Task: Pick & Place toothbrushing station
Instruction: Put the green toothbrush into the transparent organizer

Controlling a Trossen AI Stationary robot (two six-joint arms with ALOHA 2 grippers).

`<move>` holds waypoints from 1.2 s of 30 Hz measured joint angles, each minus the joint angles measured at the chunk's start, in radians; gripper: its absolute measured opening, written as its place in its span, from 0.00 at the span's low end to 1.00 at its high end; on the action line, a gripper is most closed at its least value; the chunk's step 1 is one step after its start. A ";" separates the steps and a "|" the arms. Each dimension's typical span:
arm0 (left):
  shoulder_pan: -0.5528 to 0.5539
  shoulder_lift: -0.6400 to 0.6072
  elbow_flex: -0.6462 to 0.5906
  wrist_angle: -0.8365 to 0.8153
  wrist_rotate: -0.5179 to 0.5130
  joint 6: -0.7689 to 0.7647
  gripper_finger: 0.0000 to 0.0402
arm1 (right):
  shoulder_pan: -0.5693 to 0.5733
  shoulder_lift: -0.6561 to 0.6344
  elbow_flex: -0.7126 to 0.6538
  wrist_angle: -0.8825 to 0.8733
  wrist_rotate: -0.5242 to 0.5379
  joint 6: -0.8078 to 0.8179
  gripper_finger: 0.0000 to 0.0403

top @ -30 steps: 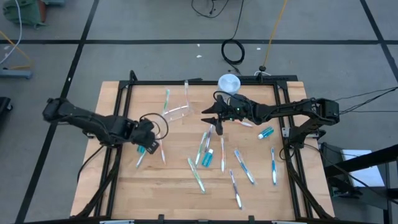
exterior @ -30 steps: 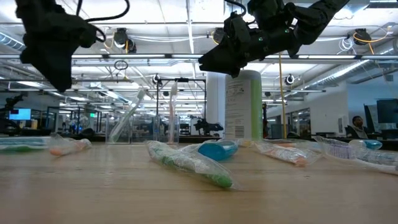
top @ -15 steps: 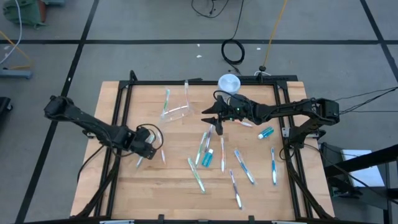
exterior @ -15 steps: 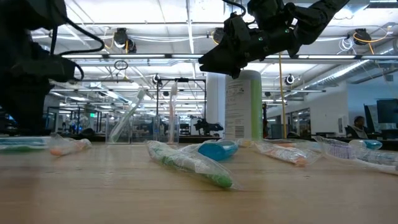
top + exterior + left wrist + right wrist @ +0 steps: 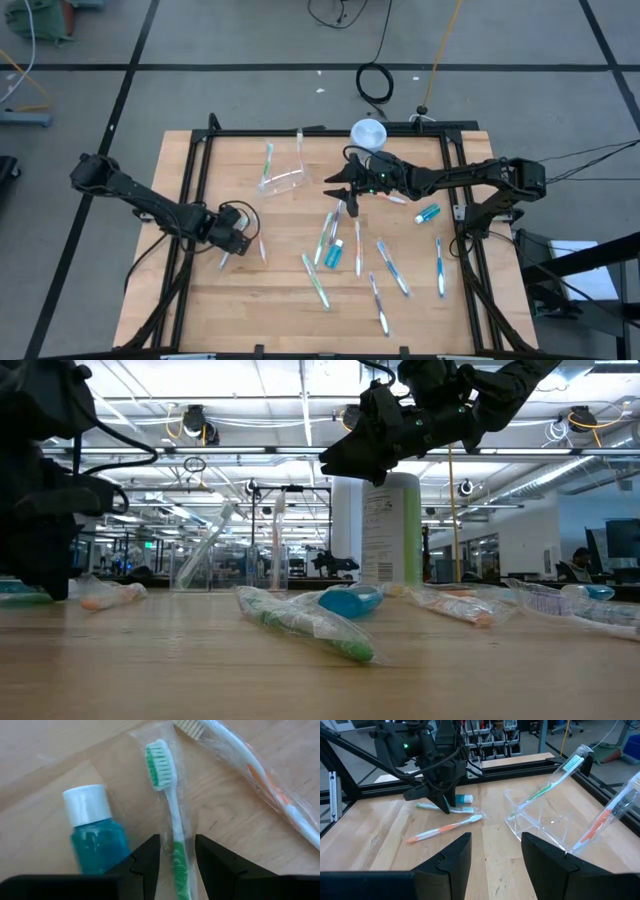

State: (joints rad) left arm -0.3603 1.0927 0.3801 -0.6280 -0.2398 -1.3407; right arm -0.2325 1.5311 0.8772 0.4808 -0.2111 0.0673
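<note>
A clear plastic holder (image 5: 285, 172) stands at the table's far middle with two toothbrushes leaning in it; it also shows in the right wrist view (image 5: 540, 822). Several wrapped toothbrushes and small teal tubes lie scattered on the wood. My left gripper (image 5: 232, 240) is down at the table, open. Its fingers (image 5: 150, 857) stand on either side of a wrapped green toothbrush's handle (image 5: 176, 855), beside a teal tube (image 5: 95, 837). My right gripper (image 5: 338, 188) hovers open and empty above the table's middle, and shows high up in the low view (image 5: 345, 460).
A tall pale-green canister with a white lid (image 5: 368, 132) stands at the far edge behind my right gripper. An orange-and-white toothbrush (image 5: 260, 775) lies close to my left gripper. More toothbrushes (image 5: 385, 265) and a teal tube (image 5: 428, 212) lie at the middle and right.
My left gripper has gone down to the table and a little toward the near edge. It now stands with its open fingers around the green toothbrush. My right gripper has kept still.
</note>
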 joint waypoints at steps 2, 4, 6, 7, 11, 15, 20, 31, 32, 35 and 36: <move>0.000 0.000 -0.002 0.001 0.001 0.000 0.28 | 0.000 0.000 0.000 0.000 0.000 0.000 0.41; 0.000 0.000 -0.003 -0.002 0.000 -0.003 0.22 | 0.000 0.000 0.000 0.000 0.000 0.000 0.41; 0.001 0.000 -0.003 -0.004 -0.001 -0.008 0.16 | 0.000 0.000 0.000 0.000 0.000 0.000 0.41; 0.001 0.000 -0.003 -0.006 -0.001 -0.008 0.12 | 0.000 0.000 0.000 0.000 0.000 0.000 0.41; 0.001 0.000 -0.003 0.004 -0.001 -0.008 0.03 | 0.000 0.000 0.000 0.000 0.000 0.000 0.41; 0.001 0.001 -0.003 0.018 -0.004 -0.025 0.06 | 0.000 0.000 0.000 0.000 0.000 0.000 0.41; 0.000 0.001 -0.001 0.039 -0.024 -0.031 0.03 | 0.000 0.000 0.000 0.000 0.000 0.000 0.41; -0.085 0.004 0.066 0.057 -0.164 -0.085 0.02 | 0.000 0.000 0.000 0.000 0.000 0.000 0.41; -0.101 0.004 0.077 0.056 -0.181 -0.090 0.02 | 0.000 0.000 0.000 0.000 0.000 0.000 0.41; -0.142 0.003 0.120 0.055 -0.237 -0.093 0.01 | 0.000 0.000 0.000 -0.001 0.000 0.000 0.41; -0.156 0.003 0.138 0.053 -0.257 -0.087 0.01 | 0.000 0.000 0.000 0.000 0.000 0.000 0.41</move>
State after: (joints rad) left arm -0.5158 1.0962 0.5177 -0.5748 -0.4971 -1.4274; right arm -0.2329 1.5311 0.8772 0.4805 -0.2111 0.0673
